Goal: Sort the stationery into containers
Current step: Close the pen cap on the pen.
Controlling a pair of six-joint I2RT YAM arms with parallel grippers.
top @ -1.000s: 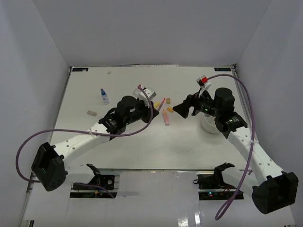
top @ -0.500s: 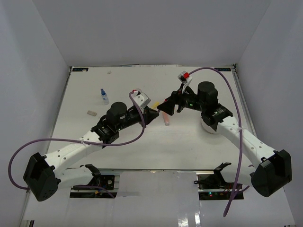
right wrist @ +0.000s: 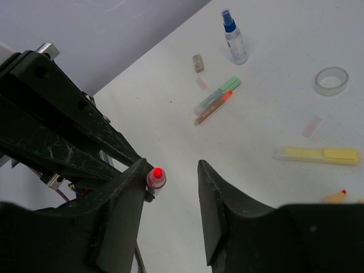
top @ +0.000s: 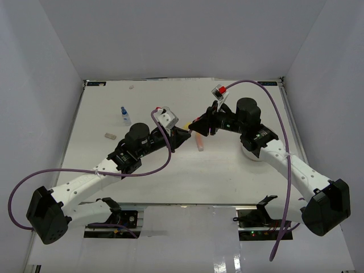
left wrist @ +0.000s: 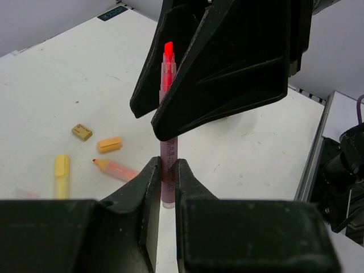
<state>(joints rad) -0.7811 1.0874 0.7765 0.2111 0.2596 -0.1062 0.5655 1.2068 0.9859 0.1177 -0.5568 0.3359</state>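
Looks like a handover step. Left gripper (left wrist: 165, 170) is clamped on the lower barrel of the pink marker (left wrist: 169, 149). It holds the marker upright above the surface (left wrist: 68, 79), left of the white tub (top: 250, 155) and well apart from it.

Right gripper (right wrist: 170, 173) has its fingers apart and straddles the marker's upper half, no contact visible. In the right wrist view the red tip sits close beside one finger, not centred in the gap.

Suggested sequence:
- Shift right gripper sideways to centre the barrel.
- Close above the left gripper's hold, leaving a gap between the two.
- Left lets go only once right is firm, then backs off away from the tub.

Barrel is thin and likely to pivot if pinched near the tip. The tip looks uncapped, so keep the pads off it. Yellow marker (right wrist: 315, 153) lies on the surface outside the tub, for later.
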